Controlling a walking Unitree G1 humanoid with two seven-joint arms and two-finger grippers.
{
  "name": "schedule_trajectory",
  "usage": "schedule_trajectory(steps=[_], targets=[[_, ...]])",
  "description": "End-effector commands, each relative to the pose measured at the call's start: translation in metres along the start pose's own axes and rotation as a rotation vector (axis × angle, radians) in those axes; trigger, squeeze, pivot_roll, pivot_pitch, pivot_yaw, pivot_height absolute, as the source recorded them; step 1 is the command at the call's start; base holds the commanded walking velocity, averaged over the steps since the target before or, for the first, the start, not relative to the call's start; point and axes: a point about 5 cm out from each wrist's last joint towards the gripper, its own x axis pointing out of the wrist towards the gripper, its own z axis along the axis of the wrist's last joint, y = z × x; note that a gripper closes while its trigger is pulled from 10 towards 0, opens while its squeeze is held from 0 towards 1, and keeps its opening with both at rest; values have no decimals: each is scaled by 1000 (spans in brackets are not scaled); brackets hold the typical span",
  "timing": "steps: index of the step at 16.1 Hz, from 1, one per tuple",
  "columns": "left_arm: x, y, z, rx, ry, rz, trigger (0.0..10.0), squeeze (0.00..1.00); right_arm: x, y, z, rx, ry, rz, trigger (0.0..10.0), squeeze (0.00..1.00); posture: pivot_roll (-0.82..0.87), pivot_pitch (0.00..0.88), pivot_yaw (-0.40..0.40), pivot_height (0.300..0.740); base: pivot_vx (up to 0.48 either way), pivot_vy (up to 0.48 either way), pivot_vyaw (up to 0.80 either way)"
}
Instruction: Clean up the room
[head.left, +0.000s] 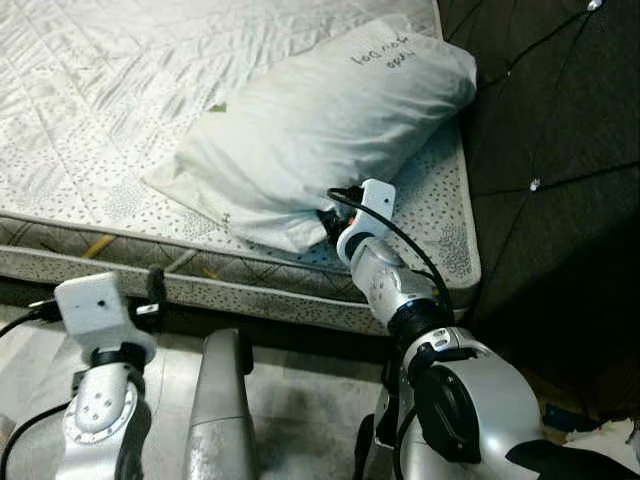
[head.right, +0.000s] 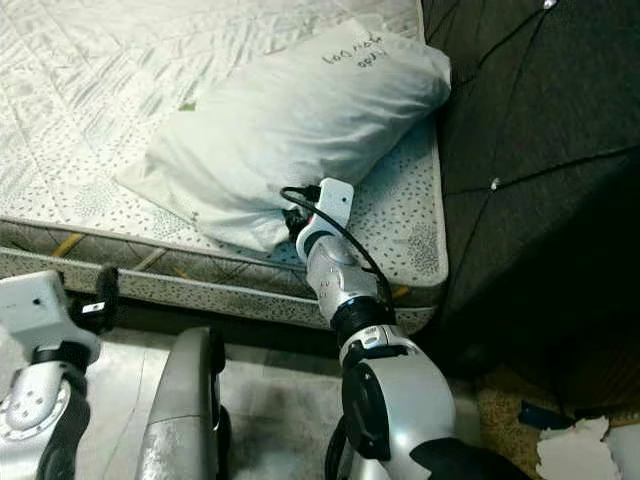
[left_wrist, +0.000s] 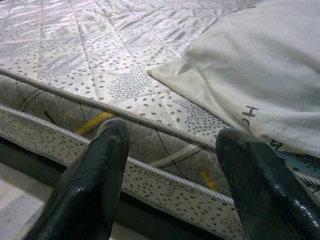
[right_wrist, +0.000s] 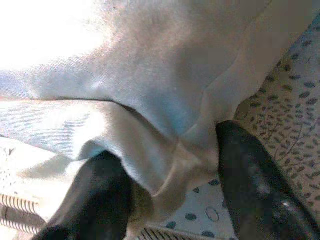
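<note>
Pillow (head.left: 320, 120) soft, creased (white) | quilted mattress (head.left: 90, 90) | right pincer (right_wrist: 170, 200) grasping pillow corner | left pincer (left_wrist: 172, 185) released

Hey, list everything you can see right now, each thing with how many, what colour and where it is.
Soft white fabric pillow: one, white with dark handwriting near its far end, lying on the mattress by the headboard.
Quilted mattress: one, pale grey-white with dark speckles and corded edges, across the upper left.
Tufted headboard: one, dark brown-black with shiny buttons, on the right.
Torn paper scraps: a few, white, on the floor at lower right.
Floor: pale, below the bed's edge.
Right gripper: black fingers on either side of the pillow's near corner fabric.
Left gripper: black fingers apart, nothing between them, facing the mattress's side.
</note>
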Motion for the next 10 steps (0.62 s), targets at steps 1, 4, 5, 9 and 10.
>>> schedule_trajectory(steps=[1,4,5,9,10], targets=[[0,-2,-3,4,5,0,10000,0,2,15,8,41,-41,10,0,0,269,52,-35,531,0,0,0],[4,-5,-3,-6,-1,-2,10000,0,1,6,7,31,-44,-15,0,0,270,42,-39,531,0,0,0],[7,-5,-6,-13,-1,6,10000,0,1,4,4,30,-44,-23,0,0,266,29,-38,531,0,0,0],[14,-14,-4,-34,-18,-3,10000,0,2,6,7,-2,-57,-10,0,0,243,37,-56,531,0,0,0],[15,-17,-4,-42,-24,-3,10000,0,2,5,10,-19,-68,-9,0,0,236,35,-62,531,0,0,0]])
